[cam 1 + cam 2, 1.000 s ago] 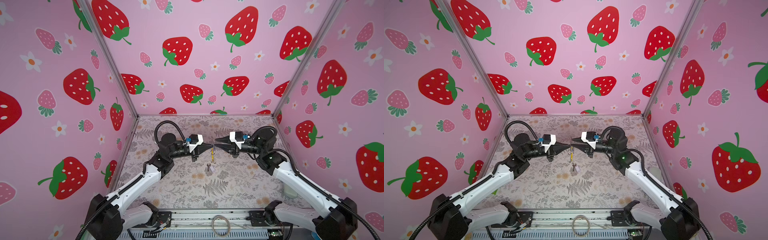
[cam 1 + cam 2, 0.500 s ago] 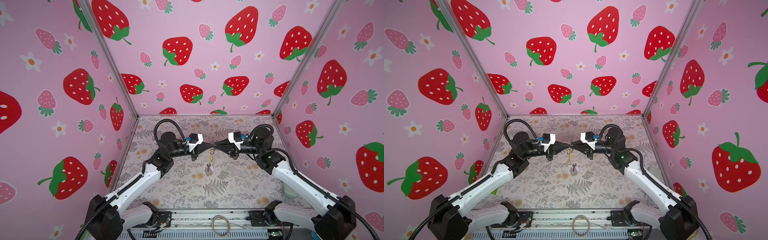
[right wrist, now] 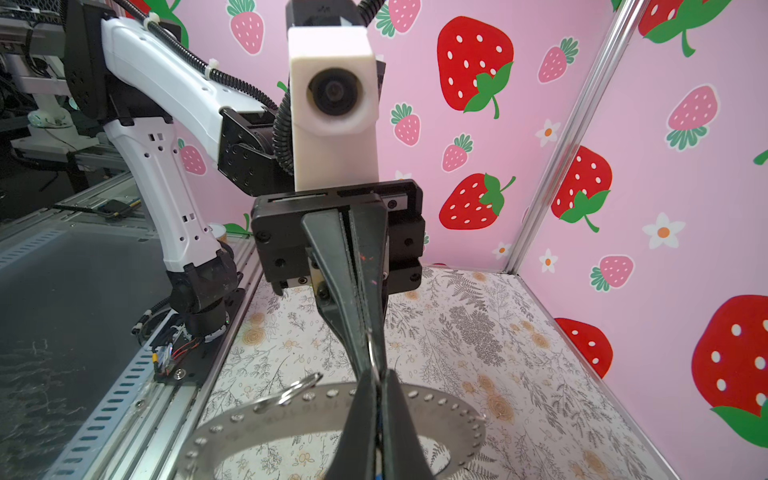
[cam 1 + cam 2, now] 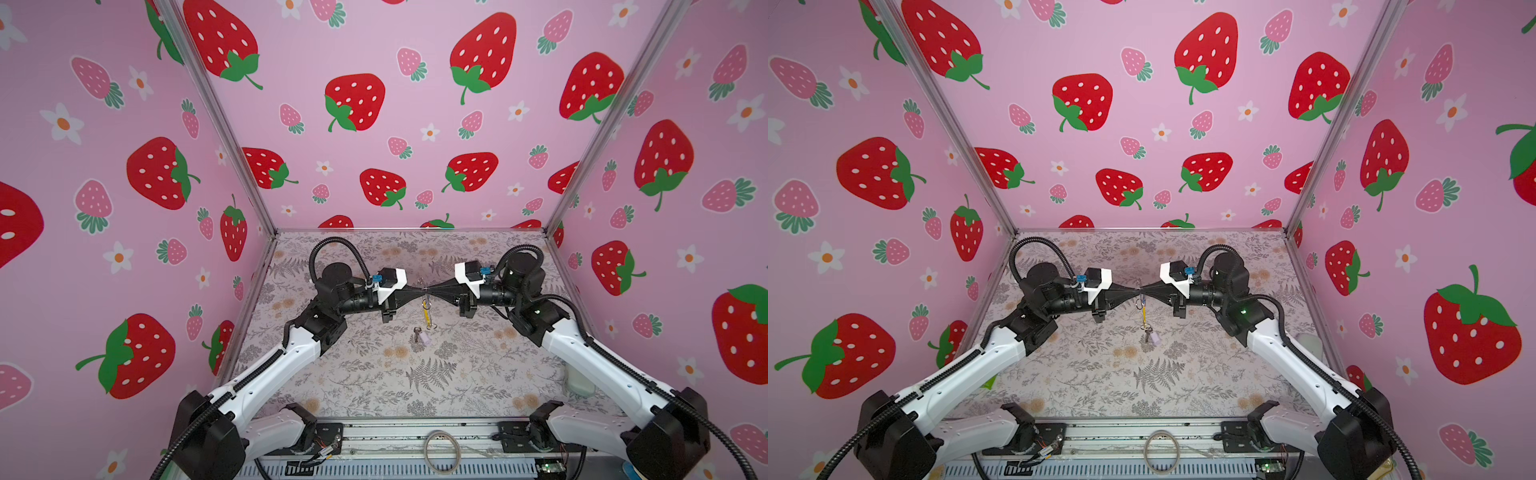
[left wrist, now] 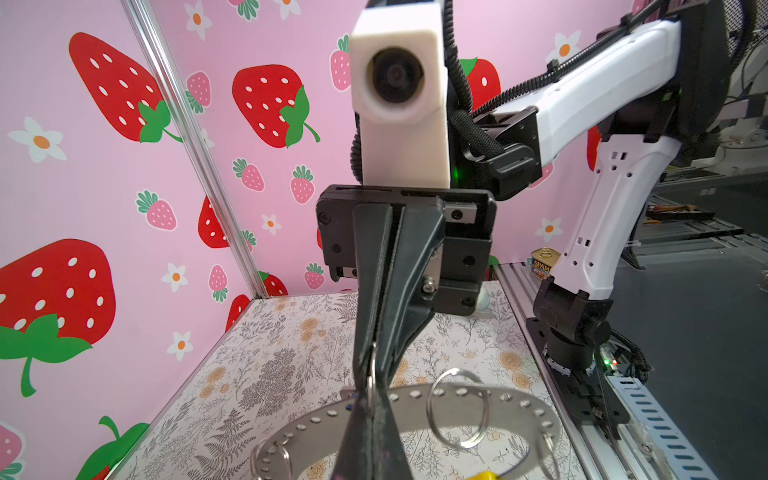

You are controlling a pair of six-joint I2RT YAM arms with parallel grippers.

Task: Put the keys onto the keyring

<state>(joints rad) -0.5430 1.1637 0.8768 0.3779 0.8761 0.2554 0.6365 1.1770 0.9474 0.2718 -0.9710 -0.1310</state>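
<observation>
The keyring [image 5: 511,409], a flat grey ring with holes and small metal loops [image 5: 457,409], hangs in mid-air between both arms. In both top views it shows edge-on, with its yellow section [image 4: 427,318] below the fingertips. My left gripper [image 4: 420,289] is shut on its upper rim. My right gripper [image 4: 428,290] meets it tip to tip and is shut on the same spot [image 3: 376,382], with a small loop pinched there. One of the keys, with a lilac tag [image 4: 420,336], lies on the table below. A speck of blue shows by the tips; I cannot tell what it is.
A plain pale hoop [image 4: 441,451] lies on the front rail. A pale cup [image 4: 579,382] stands at the table's right edge, and a can [image 5: 540,264] sits outside beside the right arm's base. Pink strawberry walls close in three sides.
My right gripper has stayed at the left gripper's tips and has closed there. The left gripper stays shut and still, holding the keyring.
</observation>
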